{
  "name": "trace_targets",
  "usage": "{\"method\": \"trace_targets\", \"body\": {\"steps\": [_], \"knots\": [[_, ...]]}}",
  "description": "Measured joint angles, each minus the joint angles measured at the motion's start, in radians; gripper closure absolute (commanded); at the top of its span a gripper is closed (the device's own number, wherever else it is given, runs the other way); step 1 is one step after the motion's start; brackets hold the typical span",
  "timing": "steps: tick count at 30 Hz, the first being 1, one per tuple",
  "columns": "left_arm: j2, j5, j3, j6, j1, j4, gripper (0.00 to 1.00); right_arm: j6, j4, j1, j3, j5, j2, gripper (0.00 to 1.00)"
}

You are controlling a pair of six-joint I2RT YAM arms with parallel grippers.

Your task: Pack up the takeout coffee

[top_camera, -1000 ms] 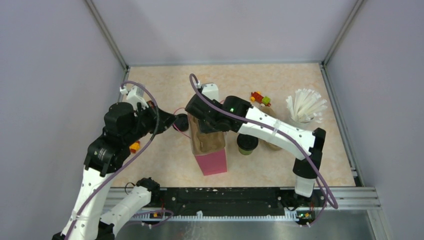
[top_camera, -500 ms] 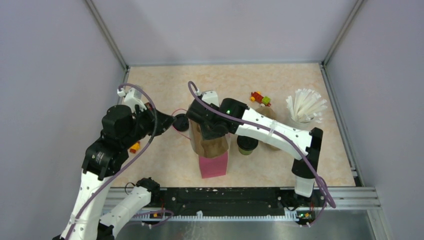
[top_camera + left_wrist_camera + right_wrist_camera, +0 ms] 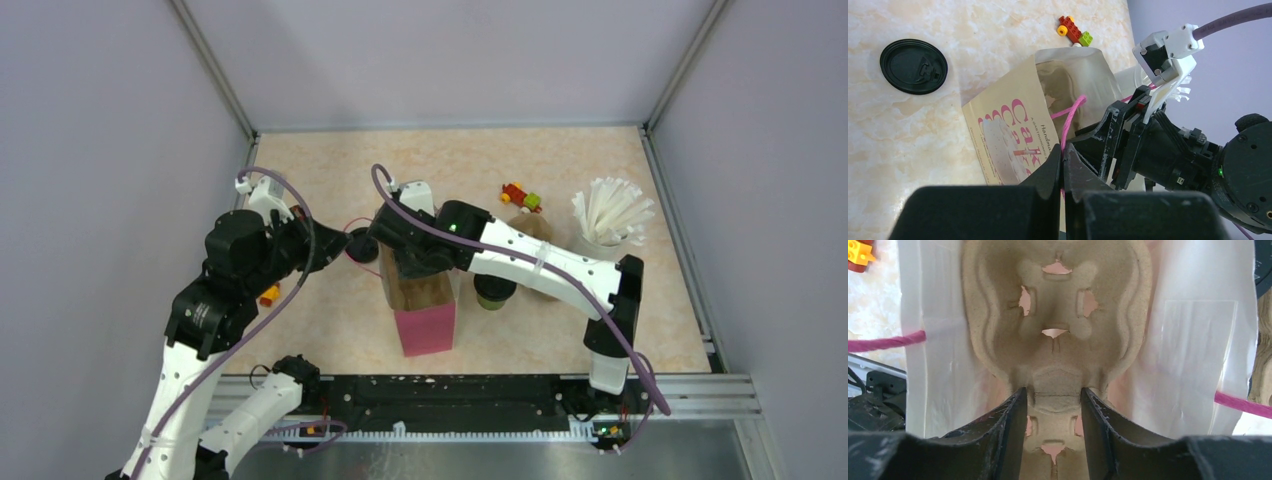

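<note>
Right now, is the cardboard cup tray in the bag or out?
In: white walls of the paper bag flank the pulp cup carrier; depth unclear.

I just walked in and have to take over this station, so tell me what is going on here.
The left gripper is shut on the pink handle of the paper bag. The right gripper reaches into the bag's mouth with the brown pulp carrier between its fingers; whether it grips cannot be told. A black cup stands beside the bag and a black lid lies loose, neither packed yet.
</note>
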Motion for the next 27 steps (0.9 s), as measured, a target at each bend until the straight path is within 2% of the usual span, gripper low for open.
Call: {"method": "trace_targets", "body": {"steps": [5,12,15,16,20,21,23,27], "knots": [[0.000,0.000,-0.006,-0.003,0.000,0.000,0.98,0.001,0.005,0.000,-0.008,0.017,0.000,0.52],[-0.002,0.000,-0.014,-0.003,0.000,0.000,0.95,-0.021,0.036,0.000,-0.065,0.022,0.000,0.55],[-0.003,0.000,-0.020,-0.003,0.000,0.000,0.85,-0.037,0.068,0.000,-0.101,0.024,0.000,0.57],[-0.003,0.000,-0.022,-0.005,0.000,0.000,0.77,-0.043,0.081,0.000,-0.113,0.025,0.000,0.58],[-0.009,0.000,-0.036,-0.010,0.000,-0.002,0.73,-0.072,0.172,0.000,-0.185,0.028,0.000,0.59],[-0.010,0.000,-0.037,-0.010,0.000,-0.002,0.68,-0.079,0.194,0.000,-0.206,0.027,0.000,0.59],[-0.009,-0.003,-0.036,-0.005,0.000,-0.003,0.51,-0.087,0.217,0.000,-0.235,0.026,0.000,0.58],[-0.001,-0.030,-0.013,0.023,0.000,-0.034,0.35,-0.108,0.245,0.000,-0.227,0.021,-0.005,0.55]]}}
